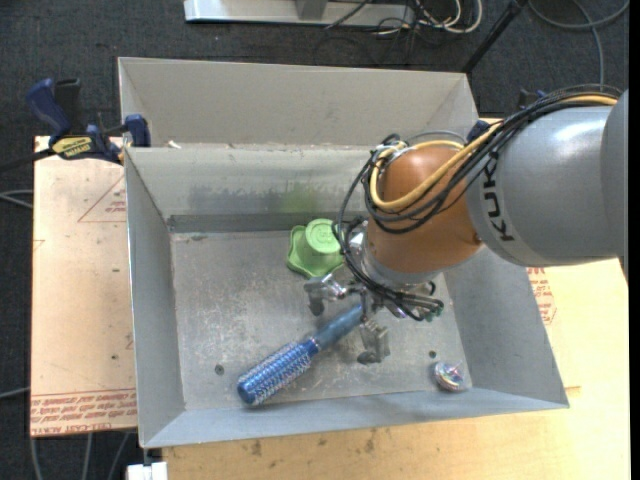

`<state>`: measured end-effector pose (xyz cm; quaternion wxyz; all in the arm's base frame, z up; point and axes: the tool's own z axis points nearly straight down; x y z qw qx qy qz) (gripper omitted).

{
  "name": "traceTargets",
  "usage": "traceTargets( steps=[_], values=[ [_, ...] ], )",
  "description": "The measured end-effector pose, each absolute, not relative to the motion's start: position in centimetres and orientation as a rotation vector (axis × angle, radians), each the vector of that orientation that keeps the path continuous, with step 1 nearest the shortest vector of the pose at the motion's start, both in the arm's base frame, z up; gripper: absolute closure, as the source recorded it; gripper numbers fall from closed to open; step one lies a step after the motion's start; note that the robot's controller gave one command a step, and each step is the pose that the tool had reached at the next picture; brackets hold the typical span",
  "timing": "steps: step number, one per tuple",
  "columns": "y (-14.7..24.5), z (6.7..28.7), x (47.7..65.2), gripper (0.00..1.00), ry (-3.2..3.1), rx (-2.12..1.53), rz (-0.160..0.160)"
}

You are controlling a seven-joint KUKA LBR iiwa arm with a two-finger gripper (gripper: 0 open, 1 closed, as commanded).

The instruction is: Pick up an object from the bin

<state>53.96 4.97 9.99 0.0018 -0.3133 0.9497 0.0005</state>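
Arm reached in from the right of the frame; its orange wrist cover [420, 208] hung over the middle of the bin [150, 268]. The claw [346, 320] was low, at floor level by my reading, and open: one finger sat upper left of the blue hairbrush [275, 370] handle and the other lower right, with the handle crossing the gap between them. I saw clearance on both sides, so I logged no grip yet. I judged the straddle deliberate, since the handle is the thin, stiff part and closing across it suits a two-finger claw better than the wide bristled end. The brush lay flat on a diagonal, its bristled head toward the lower left of the bin floor and its handle rising toward centre. It was bright blue, with a rounded head, dense with pale bristle tips, and a smooth, narrow handle. A green cup-like thing [315, 246] sat just above the claw, near but apart. A small round metal piece [449, 375] lay at lower right, well clear.
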Motion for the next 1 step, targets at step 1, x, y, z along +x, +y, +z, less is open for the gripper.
traceTargets(
  steps=[1],
  values=[
    [4.86,6.87,54.33,0.0,3.015,-0.887,0.004]
  ],
)
